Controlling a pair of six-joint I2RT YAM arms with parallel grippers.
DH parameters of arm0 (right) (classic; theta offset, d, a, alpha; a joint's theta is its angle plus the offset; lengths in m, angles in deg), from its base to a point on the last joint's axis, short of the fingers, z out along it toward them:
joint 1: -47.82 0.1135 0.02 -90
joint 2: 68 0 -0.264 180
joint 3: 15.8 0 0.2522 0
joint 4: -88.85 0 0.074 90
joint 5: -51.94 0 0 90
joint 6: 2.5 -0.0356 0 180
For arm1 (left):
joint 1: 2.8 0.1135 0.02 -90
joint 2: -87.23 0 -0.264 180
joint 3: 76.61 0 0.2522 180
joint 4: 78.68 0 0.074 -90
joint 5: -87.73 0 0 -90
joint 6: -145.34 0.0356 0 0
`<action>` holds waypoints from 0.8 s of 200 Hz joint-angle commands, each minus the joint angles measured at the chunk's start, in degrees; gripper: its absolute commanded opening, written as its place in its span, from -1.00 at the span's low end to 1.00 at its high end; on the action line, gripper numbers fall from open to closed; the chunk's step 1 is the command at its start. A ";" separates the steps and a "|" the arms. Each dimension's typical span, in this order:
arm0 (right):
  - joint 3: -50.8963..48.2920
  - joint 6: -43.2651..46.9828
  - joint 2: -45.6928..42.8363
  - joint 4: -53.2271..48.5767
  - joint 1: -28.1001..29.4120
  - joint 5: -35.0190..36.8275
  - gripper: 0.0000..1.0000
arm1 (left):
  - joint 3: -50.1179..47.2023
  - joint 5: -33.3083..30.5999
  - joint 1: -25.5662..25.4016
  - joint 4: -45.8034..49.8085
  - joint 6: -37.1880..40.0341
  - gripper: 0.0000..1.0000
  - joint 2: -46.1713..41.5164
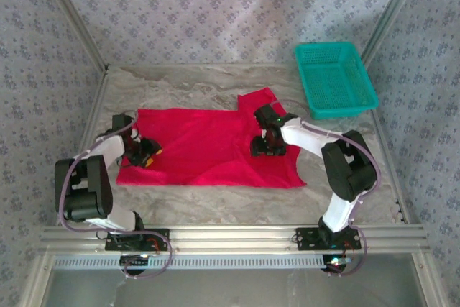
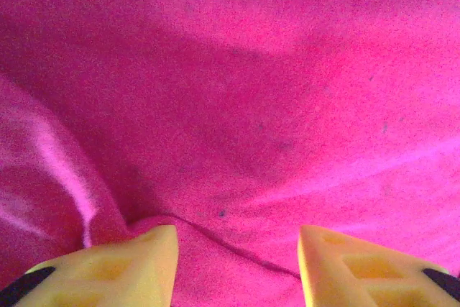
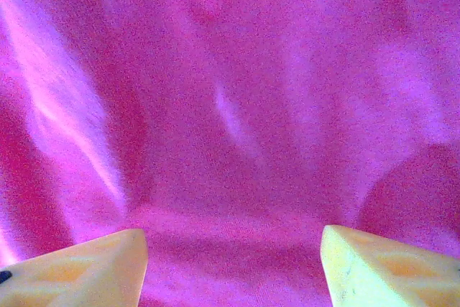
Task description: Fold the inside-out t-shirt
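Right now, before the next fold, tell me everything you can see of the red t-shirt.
The t-shirt is bright red plain cloth, spread mostly flat and wrinkled on the marbled table, lying sideways, a flap, likely a sleeve, poking out at its far edge. The left end effector is at its left end, the right end effector over its right part, both with jaws apart on the fabric.

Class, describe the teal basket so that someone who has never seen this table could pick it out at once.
Start at the marbled table and go to its far right corner, beyond the red t-shirt spread in the middle. There sits the basket, apart from the cloth. It is the one teal, rectangular, mesh-walled thing, and nothing lies in it.
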 commanded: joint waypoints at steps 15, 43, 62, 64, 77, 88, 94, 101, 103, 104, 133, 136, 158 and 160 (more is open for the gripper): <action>13.68 -0.22 0.34 0.38 -4.95 2.82 0.43 | 17.79 -5.08 0.08 3.38 5.16 0.05 4.17; 24.27 -0.32 10.04 2.18 -9.21 7.66 0.43 | 32.90 -7.36 1.88 7.16 6.01 -0.02 16.55; 32.67 0.00 17.10 1.34 -10.98 9.52 0.43 | 40.39 -5.88 2.80 7.91 6.38 -0.04 24.09; 33.54 0.01 17.81 1.34 -11.07 9.82 0.43 | 41.17 -5.96 2.90 8.03 6.41 -0.04 24.79; 38.92 0.37 21.93 -1.52 -11.67 10.33 0.43 | 45.57 -6.49 3.39 9.04 6.48 -0.04 29.01; 42.95 0.67 25.17 -2.47 -12.26 10.23 0.43 | 48.98 -6.37 3.62 9.80 6.64 -0.04 31.98; 45.16 0.80 26.78 -3.12 -12.57 10.15 0.43 | 50.46 -6.51 3.65 10.19 6.84 -0.04 33.42; 47.36 1.07 28.82 -3.91 -12.88 9.98 0.43 | 52.21 -6.47 3.68 10.75 7.12 -0.04 35.09; 48.26 1.09 29.31 -4.26 -12.97 9.92 0.43 | 52.74 -6.50 3.67 10.96 7.19 -0.04 35.50; 48.60 1.12 29.58 -4.40 -13.00 9.89 0.43 | 52.93 -6.48 3.68 11.05 7.21 -0.04 35.80; 56.43 1.80 35.71 -7.52 -14.48 8.94 0.43 | 56.72 -6.20 3.63 12.90 7.41 -0.03 41.20; 56.90 1.80 36.09 -7.63 -14.60 8.84 0.43 | 56.95 -6.04 3.66 12.80 7.32 -0.03 41.70; 58.86 2.37 38.92 -6.72 -15.53 7.21 0.44 | 57.73 -5.18 3.44 12.29 6.74 -0.04 44.80; 59.11 2.31 39.28 -6.65 -15.68 6.98 0.44 | 57.77 -5.21 3.43 12.20 6.70 -0.04 45.05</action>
